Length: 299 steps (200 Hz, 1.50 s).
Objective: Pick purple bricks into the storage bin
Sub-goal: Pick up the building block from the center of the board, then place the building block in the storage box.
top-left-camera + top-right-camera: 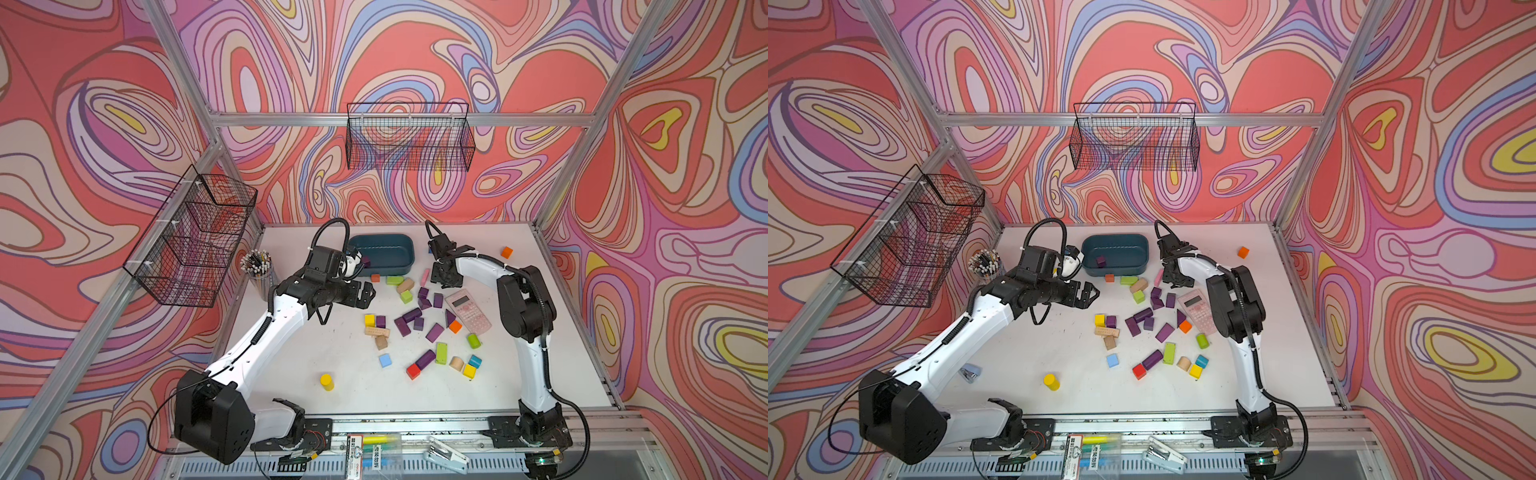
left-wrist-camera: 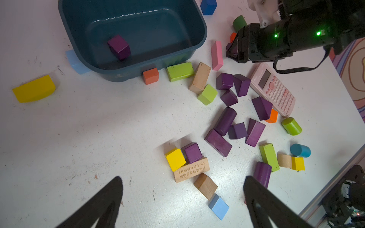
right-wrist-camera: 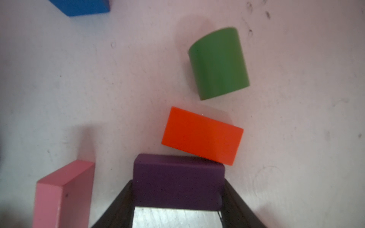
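Right pincer (image 3: 178, 189) — snug around purple brick (image 3: 178, 175)

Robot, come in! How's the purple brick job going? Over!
Left gripper open, empty. Right gripper shut on a purple brick. One purple cube in the storage bin, many more outside. Orange brick touching the gripped one.

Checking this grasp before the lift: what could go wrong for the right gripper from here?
1. The right gripper grips the purple block only by its near part, so the block may twist or slip on lifting.
2. The orange block touches the purple block's far edge and could get dragged along.
3. The pink bar lies close beside one finger and may be knocked.
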{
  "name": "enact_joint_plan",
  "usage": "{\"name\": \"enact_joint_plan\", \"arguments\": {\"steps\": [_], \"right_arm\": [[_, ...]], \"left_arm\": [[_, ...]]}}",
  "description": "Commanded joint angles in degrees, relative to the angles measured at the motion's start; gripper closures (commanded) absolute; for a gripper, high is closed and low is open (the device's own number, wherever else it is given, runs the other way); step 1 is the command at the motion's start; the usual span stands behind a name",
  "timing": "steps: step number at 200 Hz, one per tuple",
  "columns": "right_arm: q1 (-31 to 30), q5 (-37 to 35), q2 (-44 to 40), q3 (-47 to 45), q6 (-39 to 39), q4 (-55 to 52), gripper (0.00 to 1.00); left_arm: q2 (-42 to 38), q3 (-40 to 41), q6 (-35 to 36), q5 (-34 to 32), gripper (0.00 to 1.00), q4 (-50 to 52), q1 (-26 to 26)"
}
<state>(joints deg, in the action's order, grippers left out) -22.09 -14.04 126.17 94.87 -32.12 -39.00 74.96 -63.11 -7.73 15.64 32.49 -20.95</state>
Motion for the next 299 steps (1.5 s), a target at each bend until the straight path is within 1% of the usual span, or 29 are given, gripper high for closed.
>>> {"name": "enact_joint_plan", "arguments": {"steps": [1,44,99,138,185,223,253,299], "right_arm": [[0.2,-1.4,-0.5,-1.4,1.6,-0.9,0.49],[0.2,-3.8,-6.0,-3.6,2.5,-0.4,0.5],[0.0,-3.6,-11.8,-5.0,1.6,0.4,0.5],[-1.2,-4.5,-14.0,-3.6,1.5,1.0,0.5],[-3.6,-5.7,-15.0,-1.0,2.1,1.4,0.5],[-5.7,-6.9,-14.7,1.5,2.5,2.8,0.5],[-7.5,-6.9,-13.7,2.9,2.8,5.4,0.5],[-9.7,-6.3,-9.3,7.8,4.1,7.8,0.5]], "left_arm": [[-1.8,1.4,-0.2,0.5,0.02,-1.6,0.4],[-1.4,1.7,-1.0,0.2,0.03,-2.8,1.9],[0.6,1.2,-1.2,-2.4,0.03,-1.5,3.4],[1.7,0.9,-2.4,-0.8,0.03,-1.7,6.5],[2.2,0.9,-2.8,-0.4,0.03,-1.8,7.9],[2.9,0.7,-3.3,1.2,0.03,-2.0,8.7],[3.8,0.6,-3.9,2.7,0.04,-2.1,9.2],[5.1,0.2,-4.3,3.4,0.04,-1.6,9.3]]}}
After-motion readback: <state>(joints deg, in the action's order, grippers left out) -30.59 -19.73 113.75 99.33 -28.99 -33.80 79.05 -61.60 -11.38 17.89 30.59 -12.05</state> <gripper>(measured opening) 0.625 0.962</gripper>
